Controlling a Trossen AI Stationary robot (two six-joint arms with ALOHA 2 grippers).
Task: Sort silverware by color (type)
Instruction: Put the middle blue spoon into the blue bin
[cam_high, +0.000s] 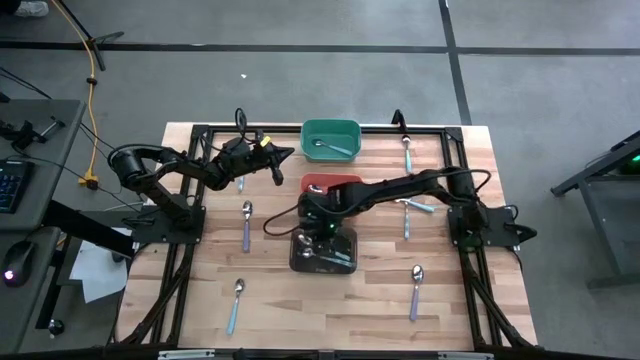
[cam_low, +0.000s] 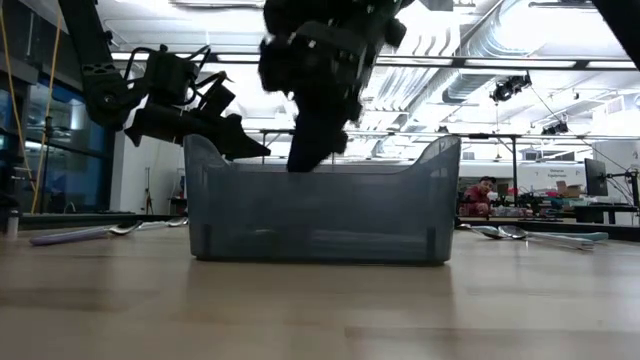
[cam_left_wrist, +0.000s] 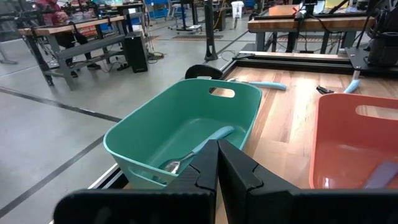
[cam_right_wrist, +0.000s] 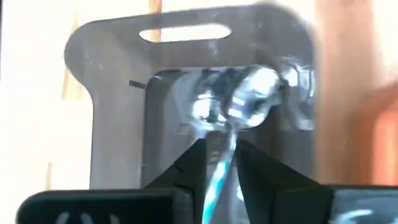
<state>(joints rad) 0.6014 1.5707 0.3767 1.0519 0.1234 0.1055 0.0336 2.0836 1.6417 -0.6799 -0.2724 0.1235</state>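
My right gripper (cam_high: 322, 228) points steeply down over the dark grey bin (cam_high: 323, 250), open by a narrow gap. A spoon with a light blue handle (cam_right_wrist: 219, 174) and shiny bowl (cam_right_wrist: 255, 93) is seen by its fingers inside the bin, beside another spoon (cam_right_wrist: 205, 106). My left gripper (cam_left_wrist: 217, 163) is shut on nothing and hovers beside the green bin (cam_high: 330, 140), where one teal-handled spoon (cam_left_wrist: 199, 149) lies. The red bin (cam_high: 320, 184) sits between the two bins, partly under my right arm. More spoons lie flat on the table (cam_high: 247, 225), (cam_high: 416, 292), (cam_high: 235, 305). My right gripper has the spoon's light blue handle (cam_right_wrist: 221, 165) in view between its two fingertips, coming from above and pointing down into the dark bin. The gap looks a little wider than the handle, so I cannot tell whether the fingers touch it.
Spoons also lie at the far right (cam_high: 406, 150) and under my right arm (cam_high: 415, 207). A black frame (cam_high: 200, 130) runs around the tabletop. In the low view the dark bin (cam_low: 320, 215) stands in the middle, with spoons to either side (cam_low: 80, 234), (cam_low: 530, 235).
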